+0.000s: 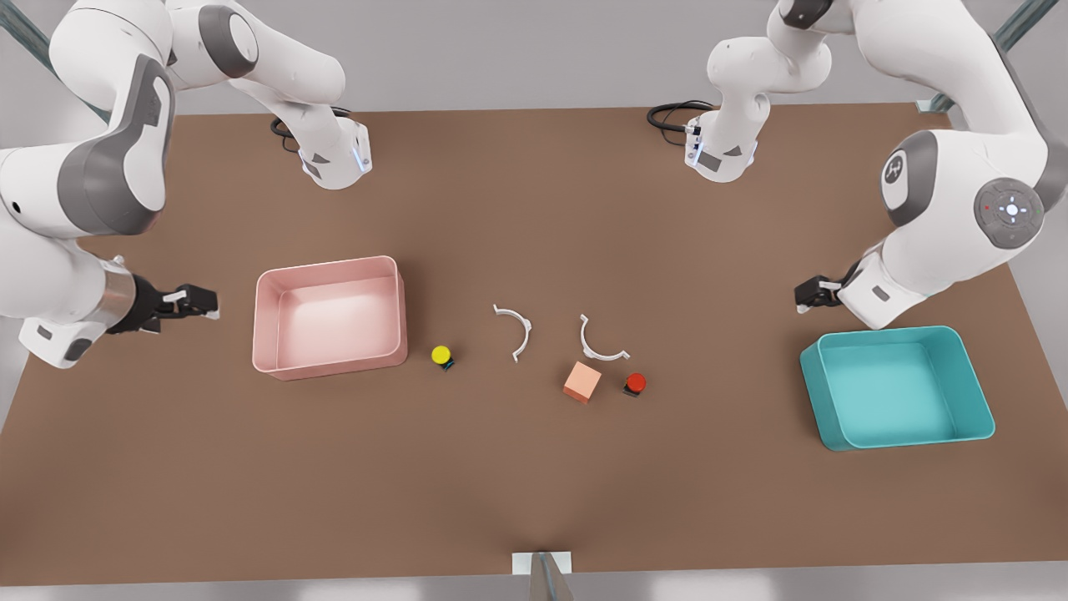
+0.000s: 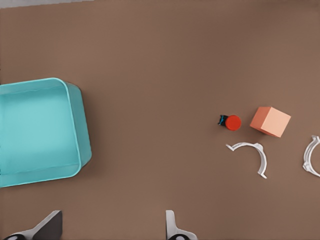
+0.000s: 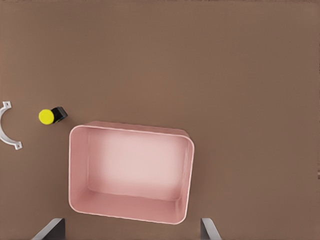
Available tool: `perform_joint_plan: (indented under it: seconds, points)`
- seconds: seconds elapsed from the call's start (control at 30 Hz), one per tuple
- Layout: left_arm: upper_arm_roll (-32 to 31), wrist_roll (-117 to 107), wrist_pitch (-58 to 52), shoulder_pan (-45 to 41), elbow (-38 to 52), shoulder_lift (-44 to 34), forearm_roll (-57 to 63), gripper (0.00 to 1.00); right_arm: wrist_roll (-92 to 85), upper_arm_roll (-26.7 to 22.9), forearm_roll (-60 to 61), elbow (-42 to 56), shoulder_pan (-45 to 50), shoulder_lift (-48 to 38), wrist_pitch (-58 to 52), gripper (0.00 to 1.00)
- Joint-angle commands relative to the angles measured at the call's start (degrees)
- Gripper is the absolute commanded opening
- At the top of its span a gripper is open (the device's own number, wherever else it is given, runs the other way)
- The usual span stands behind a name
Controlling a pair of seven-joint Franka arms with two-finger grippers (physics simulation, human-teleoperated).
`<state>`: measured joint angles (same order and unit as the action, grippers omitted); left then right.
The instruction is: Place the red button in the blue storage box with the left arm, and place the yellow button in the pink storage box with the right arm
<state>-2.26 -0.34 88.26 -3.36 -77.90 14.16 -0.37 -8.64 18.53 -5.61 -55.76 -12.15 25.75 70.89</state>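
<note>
Both our grippers, left gripper [image 1: 803,299] and right gripper [image 1: 207,302], hover spread, empty, beside the blue storage box [image 1: 834,417] and the pink storage box [image 1: 267,334].

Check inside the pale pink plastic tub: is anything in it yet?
Nothing: the pale pink plastic tub shows a bare floor. Its near wall hides only a thin strip in the front view. The yellow-capped button sits outside, beside it on the table.

The blue storage box [image 2: 40,132] and one white clip [image 2: 311,156] are cut off at the left wrist view's edges.
</note>
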Motion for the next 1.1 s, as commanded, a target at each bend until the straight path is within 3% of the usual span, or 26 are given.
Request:
perform_joint_plan:
  seconds: [0.0, 0.07, 0.17, 0.33, 0.43, 0.77, 0.9, 1.07]
  points:
    - [-0.1, -0.7, 4.5, -0.1, 0.1, 0.4, 0.7, 1.0, -5.1, -0.1, 0.0, -0.1, -0.2, -0.1, 1.8, 1.0]
    - [-0.1, -1.3, 5.5, -6.7, 0.2, 4.3, 0.8, 1.0, -5.2, -0.1, 0.0, -0.1, -0.2, 0.0, 1.7, 1.0]
    - [-0.1, -16.9, 17.1, -13.7, -2.0, 11.9, -1.9, 1.0, -5.0, -0.1, 0.0, -0.1, -0.2, 0.1, 1.8, 1.0]
    - [-0.2, -20.4, 52.6, -14.0, -24.1, 12.4, -6.1, 1.0, 3.4, 0.0, -0.6, -4.0, 7.0, 5.2, 14.5, 1.0]
    - [-0.2, -21.8, 63.5, -17.1, -27.2, 17.7, -9.5, 1.0, 15.8, 0.0, -0.9, -6.2, 13.6, 7.4, 21.7, 1.0]
    - [-0.2, -26.1, 63.5, -19.8, -26.5, 20.4, -9.6, 1.0, 28.9, -0.3, -3.0, -16.4, 26.2, 14.0, 47.7, 1.0]
    - [-0.1, -25.6, 63.5, -20.0, -26.5, 23.3, -9.3, 1.0, 28.9, -0.7, -5.2, -17.3, 27.6, 16.8, 51.3, 1.0]
    - [-0.1, -25.4, 63.5, -20.0, -23.0, 26.1, -9.0, 1.0, 31.8, -0.7, -6.0, -30.3, 27.3, 13.0, 56.5, 1.0]
